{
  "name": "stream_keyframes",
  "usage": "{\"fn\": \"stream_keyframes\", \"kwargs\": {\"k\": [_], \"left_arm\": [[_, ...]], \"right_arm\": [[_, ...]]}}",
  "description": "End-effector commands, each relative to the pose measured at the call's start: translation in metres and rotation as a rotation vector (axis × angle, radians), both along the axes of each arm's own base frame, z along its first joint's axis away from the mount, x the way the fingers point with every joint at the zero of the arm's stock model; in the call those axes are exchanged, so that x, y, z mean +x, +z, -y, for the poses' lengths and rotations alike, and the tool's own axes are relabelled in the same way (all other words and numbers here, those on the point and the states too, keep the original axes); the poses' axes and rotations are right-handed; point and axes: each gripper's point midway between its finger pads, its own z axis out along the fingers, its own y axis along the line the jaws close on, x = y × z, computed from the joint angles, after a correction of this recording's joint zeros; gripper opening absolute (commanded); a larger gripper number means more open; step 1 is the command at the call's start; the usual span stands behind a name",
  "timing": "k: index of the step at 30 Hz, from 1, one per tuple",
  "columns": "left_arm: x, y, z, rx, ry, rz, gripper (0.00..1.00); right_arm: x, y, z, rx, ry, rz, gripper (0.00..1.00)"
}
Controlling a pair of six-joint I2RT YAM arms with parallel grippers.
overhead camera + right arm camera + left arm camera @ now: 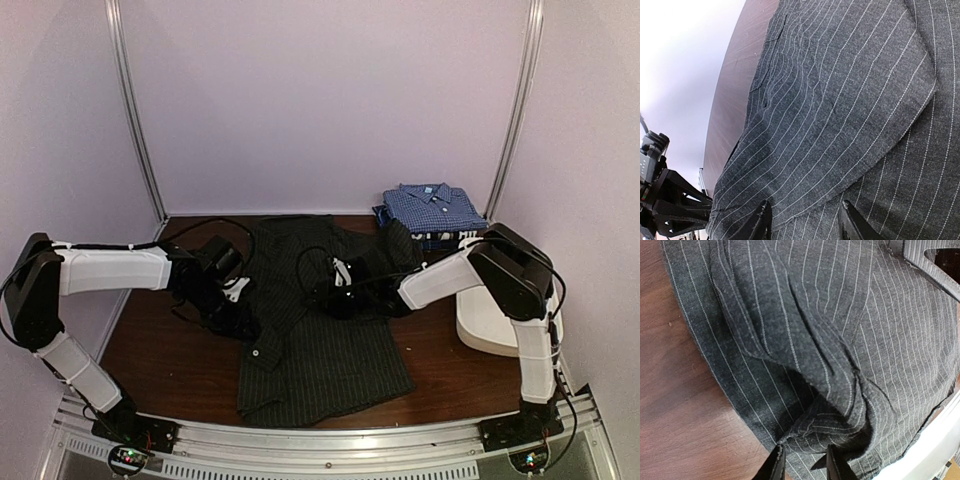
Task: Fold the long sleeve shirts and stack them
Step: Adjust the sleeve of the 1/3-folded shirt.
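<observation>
Charcoal pinstriped shirt [330,350] lies mid-table, its long axis running near to far. We see the left gripper [804,466] open at its left-edge fold, and the right gripper [804,220], fingers apart, over its middle.

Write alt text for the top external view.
A charcoal pinstriped shirt lies on the dark wooden table, with the left end effector at its left edge and the right end effector on its middle. A folded blue checked shirt sits at back right.
</observation>
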Motion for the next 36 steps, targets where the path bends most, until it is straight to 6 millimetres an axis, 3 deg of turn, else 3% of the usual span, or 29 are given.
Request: {"fn": "stream_keyframes", "kwargs": {"k": [1,16,22,25,36], "left_arm": [[0.006,0.006,0.003,-0.010,-0.010,0.031,0.30],[0.001,0.008,0.000,-0.010,-0.017,0.030,0.28],[0.001,0.007,0.000,-0.011,-0.017,0.026,0.27],[0.000,0.008,0.000,-0.011,-0.018,0.027,0.27],[0.005,0.006,0.001,-0.006,-0.013,0.040,0.26]], "right_arm": [[0.003,-0.009,0.001,0.010,-0.030,-0.001,0.46],[0.020,-0.010,-0.011,0.028,-0.067,0.007,0.44],[0.029,-0.008,-0.011,0.011,-0.079,0.023,0.16],[0.035,0.000,-0.003,-0.019,-0.099,0.050,0.00],[0.062,0.012,0.048,-0.086,-0.198,0.093,0.00]]}}
